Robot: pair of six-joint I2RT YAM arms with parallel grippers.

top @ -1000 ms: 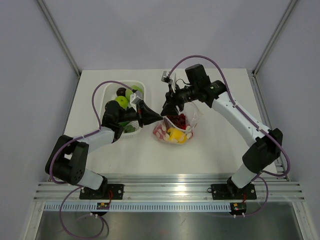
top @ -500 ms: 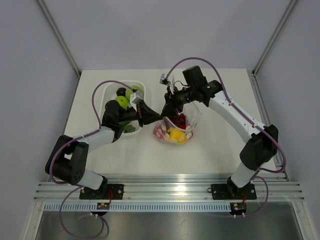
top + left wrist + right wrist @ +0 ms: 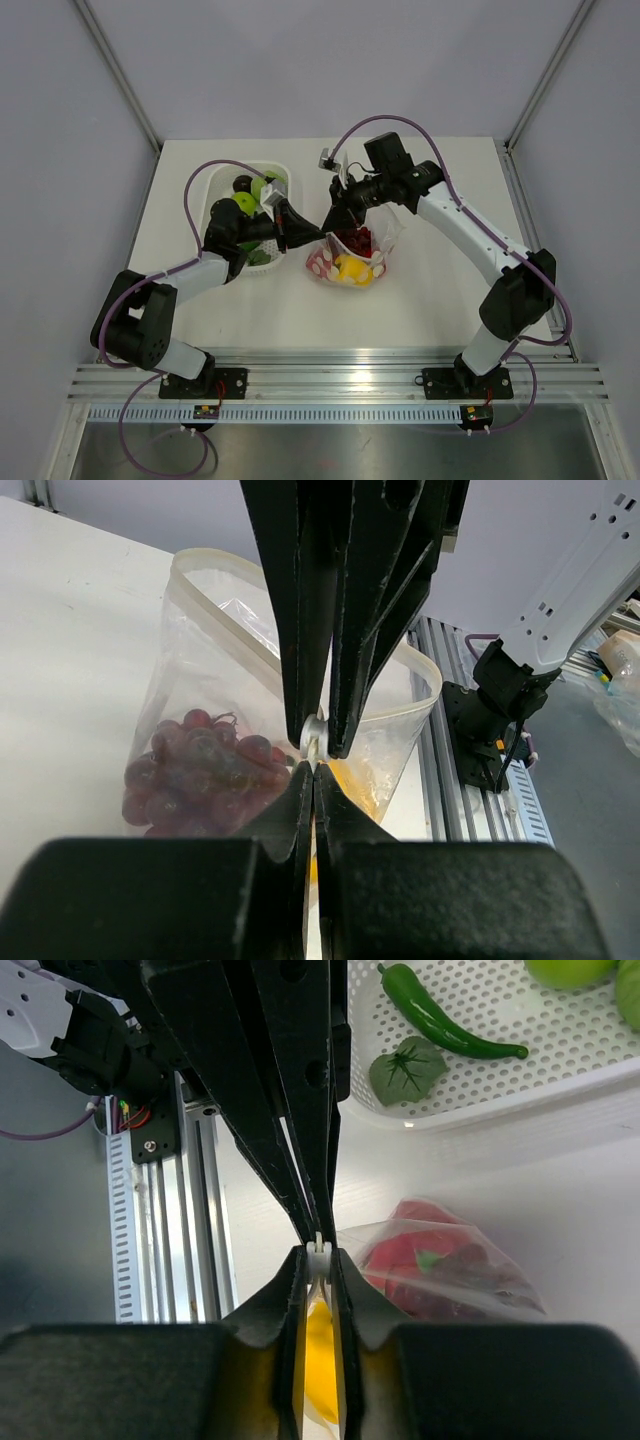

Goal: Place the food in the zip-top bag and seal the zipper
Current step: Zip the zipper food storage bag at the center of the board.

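The zip-top bag (image 3: 352, 256) stands mid-table, mouth open, with a yellow piece (image 3: 350, 268), red pieces and the purple grape bunch (image 3: 195, 772) inside. Its pale zipper (image 3: 418, 672) curves round the mouth. My left gripper (image 3: 318, 238) is shut on the bag's mouth edge at its left end (image 3: 314, 770). My right gripper (image 3: 333, 222) meets it tip to tip and is shut on the white zipper end piece (image 3: 318, 1254). The yellow food (image 3: 318, 1365) and red food (image 3: 430, 1260) show through the plastic below it.
A white slotted basket (image 3: 283, 172) stands left of the bag, under my left arm, with green fruits (image 3: 243, 203), a green chilli (image 3: 450, 1022) and a green leaf piece (image 3: 405, 1074). The aluminium rail (image 3: 330, 372) runs along the table's near edge.
My right gripper has closed next to the left gripper at the bag's mouth. The left arm and the bag have hardly moved.
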